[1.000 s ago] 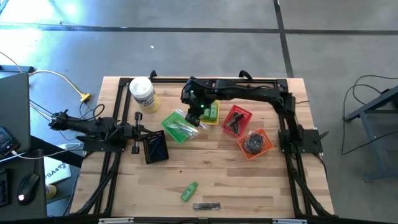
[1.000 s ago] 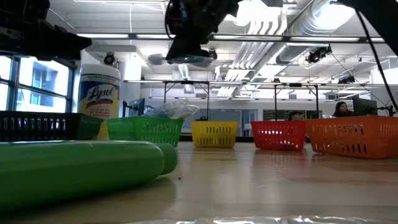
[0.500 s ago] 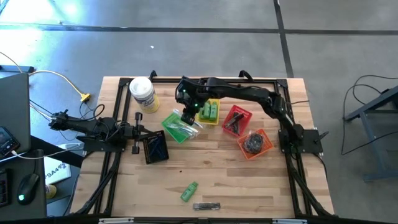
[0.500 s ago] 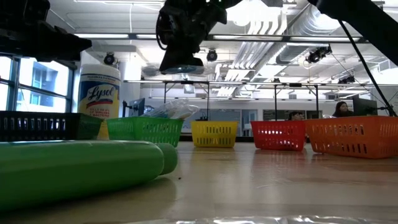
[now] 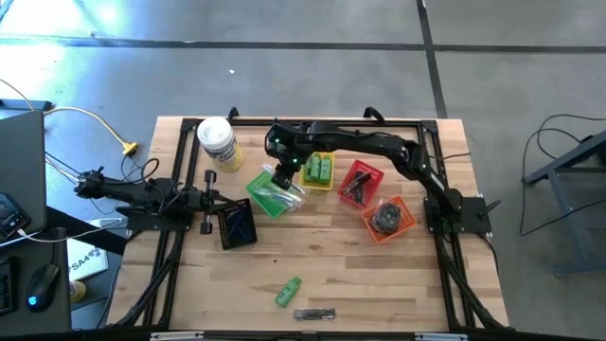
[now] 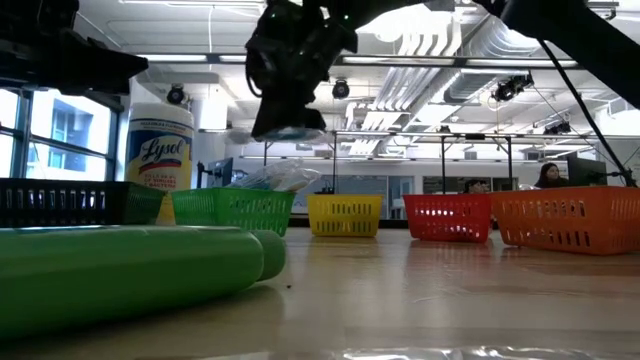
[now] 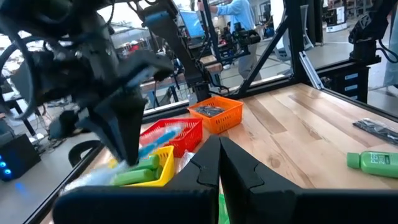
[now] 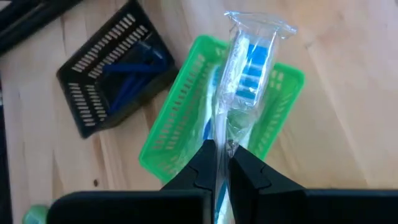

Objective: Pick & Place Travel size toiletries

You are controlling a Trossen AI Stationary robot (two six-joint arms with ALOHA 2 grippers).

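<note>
The wooden table (image 5: pixel 379 275) carries a row of small baskets across its middle, with the two arms reaching in from either side. The right arm stretches over the far half of the table, and its gripper (image 5: pixel 281 176) hangs above the green basket (image 5: pixel 262 195), jaws pinched shut on a clear-wrapped packet (image 8: pixel 244 68) with blue inside; the packet sticks out past the fingertips, over the basket and clear of it. The left gripper (image 5: pixel 207 200) rests at the table's left side, just beside the black basket (image 5: pixel 236 225), jaws fully closed and holding nothing. A white-lidded jar (image 5: pixel 217 142) stands at the far left corner. Right of the green basket sit the yellow basket (image 5: pixel 328 182) with green bottles (image 5: pixel 318 170) in it, the red basket (image 5: pixel 360 183) with dark pieces inside, and the orange basket (image 5: pixel 390 218) with grey discs. The green basket already has clear-wrapped pieces lying in it, and the black one holds blue items (image 8: pixel 129 71). Near the front edge, well apart from the baskets, lie a loose green bottle (image 5: pixel 288 292) and, just beside it, a dark wrapped piece (image 5: pixel 314 314).
</note>
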